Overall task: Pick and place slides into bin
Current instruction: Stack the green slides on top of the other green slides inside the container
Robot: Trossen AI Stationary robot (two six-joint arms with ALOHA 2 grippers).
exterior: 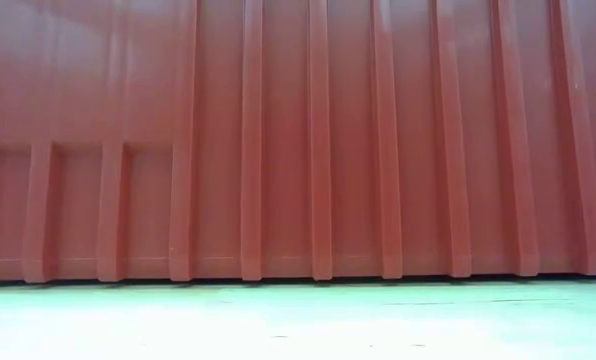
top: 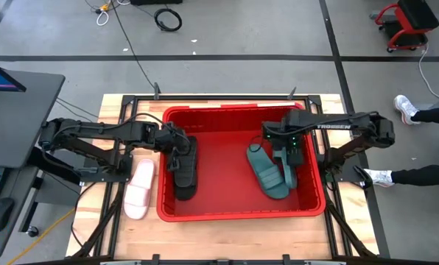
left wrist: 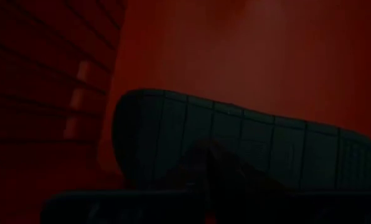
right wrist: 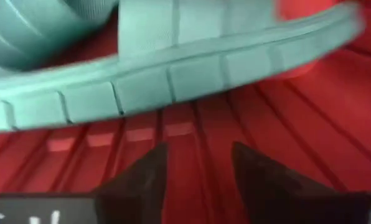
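A: Sitting mid-bench [top: 227,234], the red bin [top: 234,213] holds a black slide [top: 185,171] at its left side and two teal slides [top: 267,171] at its right.
B: Hands?
A: Left hand [top: 180,151] is clenched empty above the black slide inside the bin. Right hand [right wrist: 195,168] hovers over the teal slides, fingers apart, gripping nothing.
B: Outside the bin?
A: One pink slide [top: 139,190] lies on the wooden bench just beside the bin's left wall. Grey floor around, cables, a person's legs at the right edge.
B: Anything hidden?
A: Low view shows only the bin's ribbed wall. Left wrist view is dark; only a black sole reads.
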